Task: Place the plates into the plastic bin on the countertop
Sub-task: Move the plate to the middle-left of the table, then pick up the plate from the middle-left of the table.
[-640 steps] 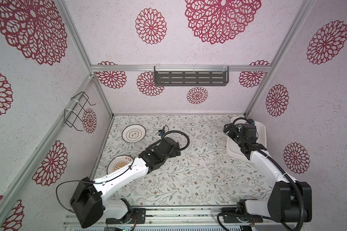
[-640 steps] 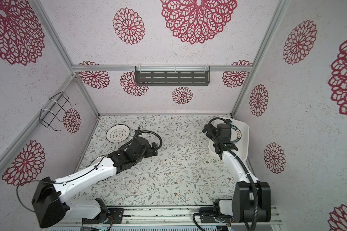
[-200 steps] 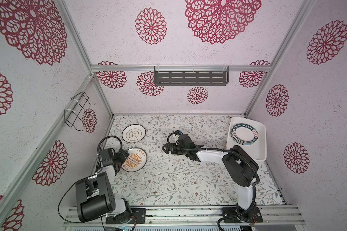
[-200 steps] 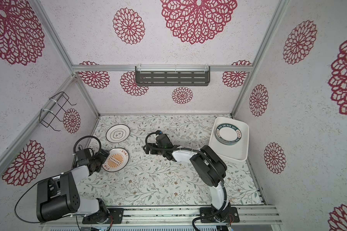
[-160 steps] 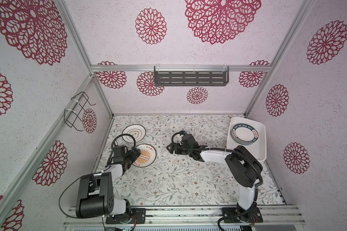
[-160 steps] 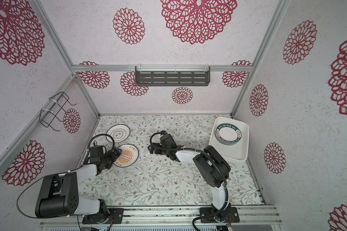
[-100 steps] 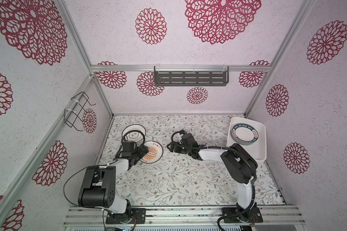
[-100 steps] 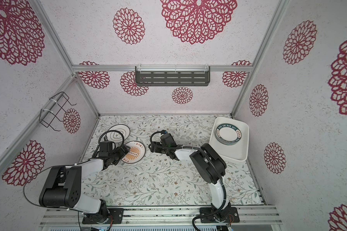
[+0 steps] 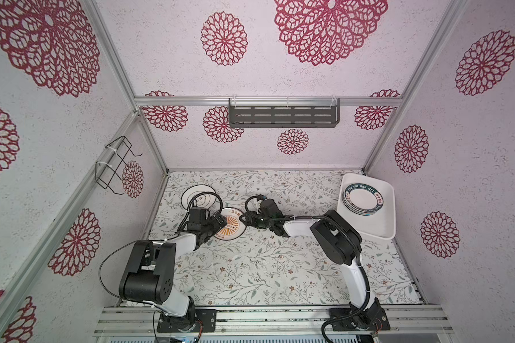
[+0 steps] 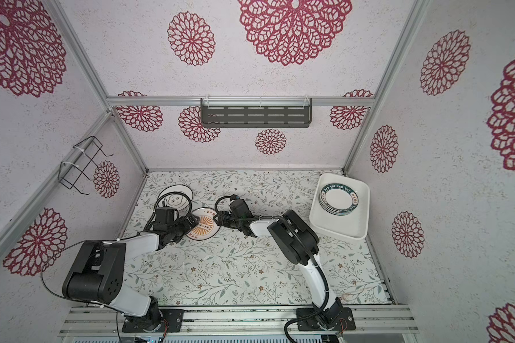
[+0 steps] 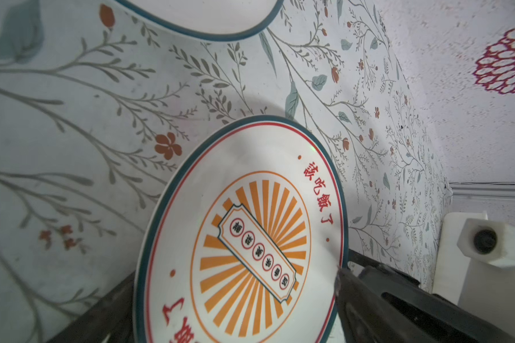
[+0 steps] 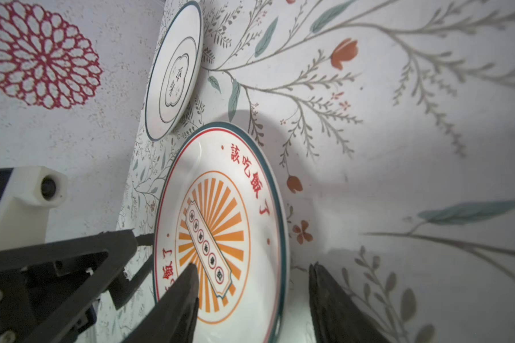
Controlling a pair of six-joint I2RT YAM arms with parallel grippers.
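Observation:
An orange sunburst plate (image 9: 231, 228) (image 10: 204, 227) lies on the countertop (image 9: 250, 267), left of centre. My left gripper (image 9: 217, 227) (image 11: 235, 273) is open wide, one finger on each side of this plate's left part. My right gripper (image 9: 244, 220) (image 12: 253, 265) is open at the plate's right rim, with one finger over the plate face and the other outside the rim, a gap showing. A dark-ringed plate (image 9: 201, 197) (image 12: 173, 74) lies behind, by the left wall. The plastic bin (image 9: 375, 225) at the back right holds a stack of teal-rimmed plates (image 9: 363, 200).
A dark grey slotted shelf (image 9: 283, 115) hangs on the back wall and a wire rack (image 9: 116, 166) on the left wall. Both arms reach low over the countertop and meet at the sunburst plate. The bin sits against the right wall.
The left gripper has moved right from the left wall, bringing the sunburst plate toward the middle. The right gripper's jaws have narrowed around the plate's right rim.

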